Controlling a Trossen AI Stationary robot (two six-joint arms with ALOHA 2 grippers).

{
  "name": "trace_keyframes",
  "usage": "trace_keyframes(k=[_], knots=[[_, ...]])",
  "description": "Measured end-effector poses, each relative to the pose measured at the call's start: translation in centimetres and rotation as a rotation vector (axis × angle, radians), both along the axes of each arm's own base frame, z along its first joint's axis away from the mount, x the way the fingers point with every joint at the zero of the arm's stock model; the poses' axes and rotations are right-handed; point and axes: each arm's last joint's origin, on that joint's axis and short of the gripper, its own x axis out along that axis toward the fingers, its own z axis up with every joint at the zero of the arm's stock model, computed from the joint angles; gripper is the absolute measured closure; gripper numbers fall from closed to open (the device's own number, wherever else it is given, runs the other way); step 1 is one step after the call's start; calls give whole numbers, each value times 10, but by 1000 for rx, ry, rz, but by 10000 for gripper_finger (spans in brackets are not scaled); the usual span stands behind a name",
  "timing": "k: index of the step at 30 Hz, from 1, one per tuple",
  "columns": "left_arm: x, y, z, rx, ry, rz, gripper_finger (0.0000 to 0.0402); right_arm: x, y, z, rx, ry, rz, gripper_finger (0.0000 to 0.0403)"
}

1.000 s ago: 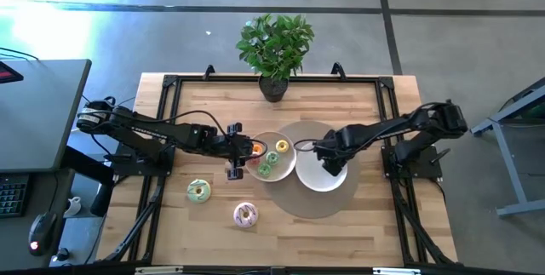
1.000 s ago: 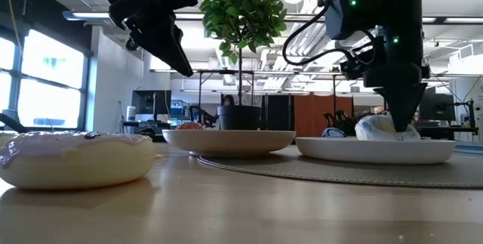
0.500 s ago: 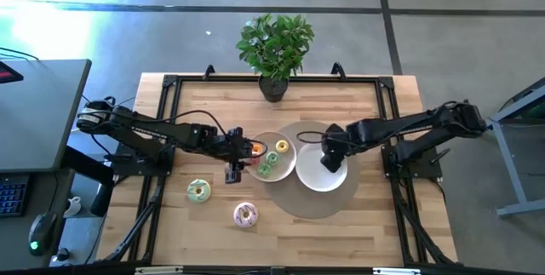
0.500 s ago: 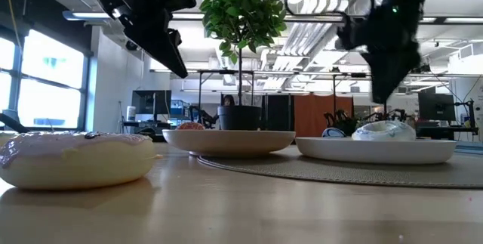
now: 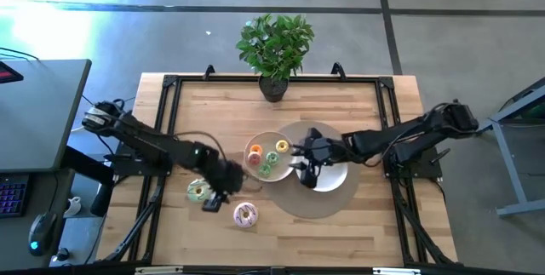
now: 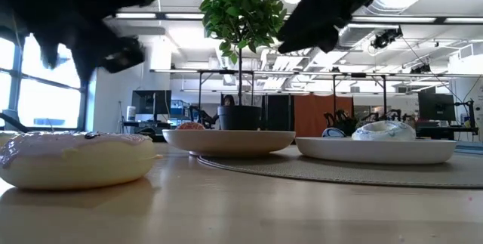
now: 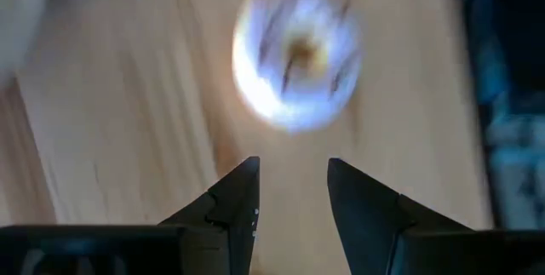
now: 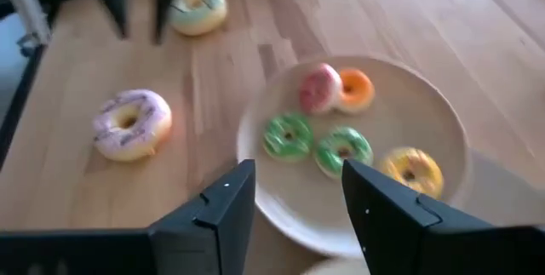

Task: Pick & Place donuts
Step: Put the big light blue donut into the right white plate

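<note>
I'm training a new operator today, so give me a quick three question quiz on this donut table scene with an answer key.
1. True or false: the right gripper is shut on a donut.
2. How many donuts lie on the left plate? A) three B) five C) seven
3. Which two donuts rest on the bare table?

Key
1. False: its fingers are apart and hold nothing.
2. B: a pink-red donut, an orange donut, two green donuts and a yellow donut.
3. The pink donut and the pale green donut, near the open left gripper.
</note>
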Motion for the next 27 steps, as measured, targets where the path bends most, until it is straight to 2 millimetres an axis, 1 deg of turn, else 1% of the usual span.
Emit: trace_keyframes(k=[3, 7, 10, 14, 17, 22, 24, 27], knots=[[-11, -9, -10, 98, 116, 71, 263, 6, 3, -6, -28, -14, 13, 230], [-29, -8, -15, 220, 301, 293, 263, 12, 3, -14, -42, -8, -9, 235], [-38, -3, -17, 255, 415, 463, 263, 15, 3, -20, -54, 2, -23, 237], [-42, -1, -18, 254, 476, 585, 263, 18, 4, -25, -52, 10, -21, 238], [-44, -1, -28, 211, 491, 589, 263, 18, 4, -26, -50, 12, -17, 237], [-49, -1, -50, 112, 498, 535, 263, 18, 4, -26, -50, 11, -17, 237], [-50, 0, -53, 126, 462, 474, 263, 18, 4, -26, -50, 11, -16, 238], [-46, 4, -52, 179, 401, 407, 265, 18, 4, -26, -63, 11, -16, 237]])
